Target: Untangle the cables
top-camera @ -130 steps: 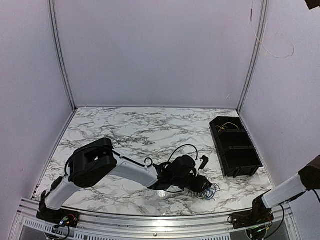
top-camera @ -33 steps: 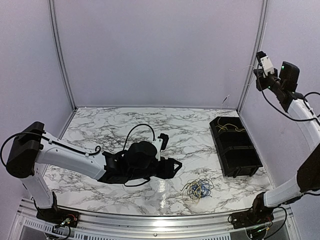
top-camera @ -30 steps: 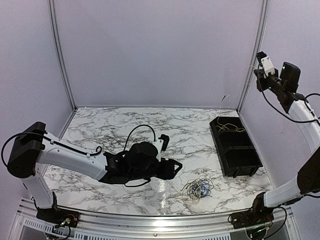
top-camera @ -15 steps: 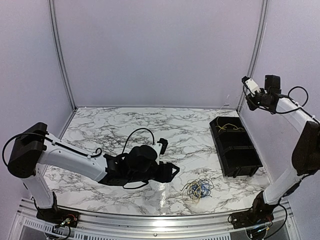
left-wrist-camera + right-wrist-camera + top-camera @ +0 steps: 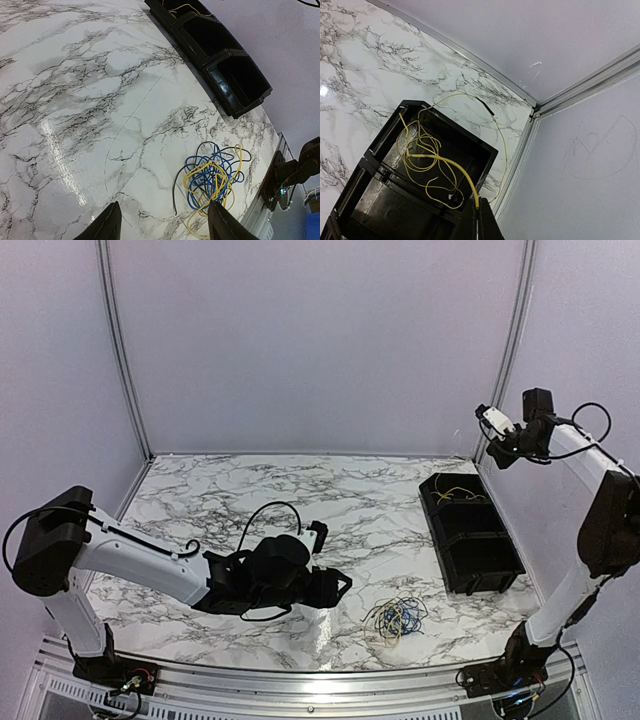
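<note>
A tangle of thin blue, yellow and black cables (image 5: 398,617) lies on the marble table near the front; it also shows in the left wrist view (image 5: 215,177). My left gripper (image 5: 340,585) is open and empty, low over the table just left of the tangle, its fingers (image 5: 107,227) spread wide. My right gripper (image 5: 492,430) is raised above the far right corner. In the right wrist view it (image 5: 480,220) is shut on a yellow cable (image 5: 451,172) whose loops hang into the far compartment of the black bin (image 5: 375,145).
The black three-compartment bin (image 5: 470,535) stands at the right side of the table, also in the left wrist view (image 5: 222,75). Walls and metal corner posts (image 5: 500,370) close in the back and sides. The table's front rail (image 5: 320,675) runs near the tangle.
My right gripper has come down from high up towards the bin, lowering the yellow cable into it. My left gripper has drawn back left from the tangle and stays open.
</note>
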Tool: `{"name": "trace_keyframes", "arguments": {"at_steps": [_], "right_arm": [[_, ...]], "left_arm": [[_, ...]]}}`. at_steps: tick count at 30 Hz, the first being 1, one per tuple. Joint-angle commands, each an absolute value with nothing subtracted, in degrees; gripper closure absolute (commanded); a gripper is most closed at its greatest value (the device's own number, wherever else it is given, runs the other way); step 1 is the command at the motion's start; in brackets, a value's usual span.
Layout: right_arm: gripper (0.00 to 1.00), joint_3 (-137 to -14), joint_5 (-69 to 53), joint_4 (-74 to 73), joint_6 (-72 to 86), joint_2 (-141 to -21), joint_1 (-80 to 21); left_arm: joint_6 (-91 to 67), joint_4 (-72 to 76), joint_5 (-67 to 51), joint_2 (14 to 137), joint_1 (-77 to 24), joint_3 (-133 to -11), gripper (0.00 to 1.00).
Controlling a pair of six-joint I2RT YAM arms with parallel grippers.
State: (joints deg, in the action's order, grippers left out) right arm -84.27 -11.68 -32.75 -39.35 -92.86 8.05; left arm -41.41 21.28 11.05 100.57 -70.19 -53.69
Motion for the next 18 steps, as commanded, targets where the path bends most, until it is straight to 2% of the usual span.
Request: {"name": "trace_keyframes", "arguments": {"at_steps": [1,5,9,12,18], "right_arm": [[1.00,-89.37,-15.49,-43.49,-40.17,-93.01,8.53],[1.00,-93.60,-17.85,-50.44,-39.14,-97.44,8.53],[1.00,-100.36,-26.33,-58.47,-37.26,-102.72,8.53],[1.00,-101.20,-30.35,-59.33,-36.50,-102.92,8.07],[1.00,-101.80,-30.70,-57.44,-34.96,-107.54,8.08]], "left_arm": [[-42.36,20.81,11.87,99.05,-70.22,-52.75,0.38],[-42.73,20.83,12.03,99.06,-70.38,-52.39,0.38],[-42.56,20.74,12.63,98.36,-70.56,-51.94,0.38],[-42.92,20.74,13.29,97.66,-70.64,-51.15,0.38],[-43.41,20.52,13.56,97.05,-70.82,-50.59,0.38]]}}
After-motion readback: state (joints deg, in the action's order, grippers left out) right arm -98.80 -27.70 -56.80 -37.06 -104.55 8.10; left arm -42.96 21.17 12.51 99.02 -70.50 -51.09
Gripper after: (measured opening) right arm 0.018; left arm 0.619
